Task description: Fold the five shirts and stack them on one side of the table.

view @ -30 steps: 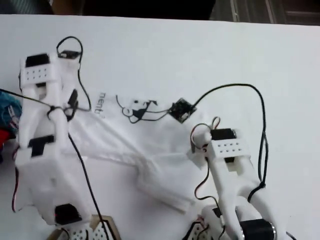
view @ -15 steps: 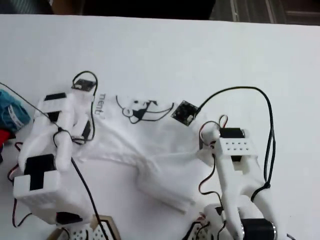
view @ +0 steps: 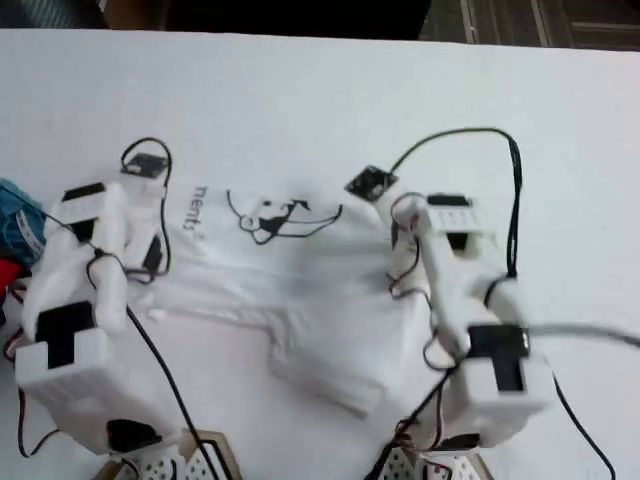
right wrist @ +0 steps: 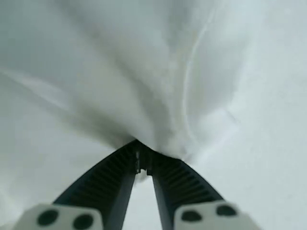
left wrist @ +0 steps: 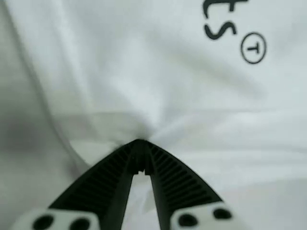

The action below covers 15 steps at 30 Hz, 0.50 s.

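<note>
Bright, even, diffuse light floods my white desk (view: 320,90), nearly swallowing the shirt (view: 330,300); only faint grey shadows mark its folds. Beyond the desk's far edge the room (view: 300,14) falls dark. Soft shade gathers around my left gripper (left wrist: 139,144) and right gripper (right wrist: 138,144).

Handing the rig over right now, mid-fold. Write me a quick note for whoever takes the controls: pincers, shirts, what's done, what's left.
Left pincer: shut on the white shirt, near its printed lettering.
Right pincer: shut on the same shirt's opposite side.
Shirt lies rumpled, print up, on the table, a loose flap bunched at its near edge. Teal cloth sits at the table's edge beside the left arm.
Done: both grips set.
To do: finish this fold, stack it, then the rest of the five.
</note>
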{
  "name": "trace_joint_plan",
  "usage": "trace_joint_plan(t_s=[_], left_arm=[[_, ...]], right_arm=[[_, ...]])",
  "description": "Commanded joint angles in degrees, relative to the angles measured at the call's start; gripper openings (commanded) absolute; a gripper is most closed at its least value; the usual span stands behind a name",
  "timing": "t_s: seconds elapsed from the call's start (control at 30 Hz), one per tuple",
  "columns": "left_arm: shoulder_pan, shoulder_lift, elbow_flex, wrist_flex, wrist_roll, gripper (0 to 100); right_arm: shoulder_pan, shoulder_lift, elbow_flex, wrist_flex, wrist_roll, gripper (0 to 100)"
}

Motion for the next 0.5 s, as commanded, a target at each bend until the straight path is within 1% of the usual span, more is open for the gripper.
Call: trace_joint_plan(t_s=[0.0, 0.17, 0.23, 0.37, 0.4, 0.47], left_arm=[[-3.25, 5.19, -7.25, 2.73, -0.18, 2], [-3.08, 11.60, -17.36, 6.42, -0.09, 2], [-2.73, 13.63, -20.62, 8.44, -0.09, 2], [-2.46, 15.30, -23.78, 11.52, -0.09, 2], [-2.46, 15.30, -23.78, 11.43, -0.09, 2], [-2.46, 15.56, -23.52, 11.25, -0.09, 2]], right_arm=[[0.84, 4.35, -11.08, 4.44, -0.53, 2.2], [0.57, 6.46, -21.36, 8.40, -0.53, 2.2], [-0.31, 6.73, -24.53, 12.44, -0.53, 2.2], [-1.80, 3.56, -30.24, 21.05, -0.62, 2.2], [-1.89, 2.07, -31.56, 22.02, -0.70, 2.2], [-2.59, -0.48, -33.85, 21.67, -3.16, 2.2]])
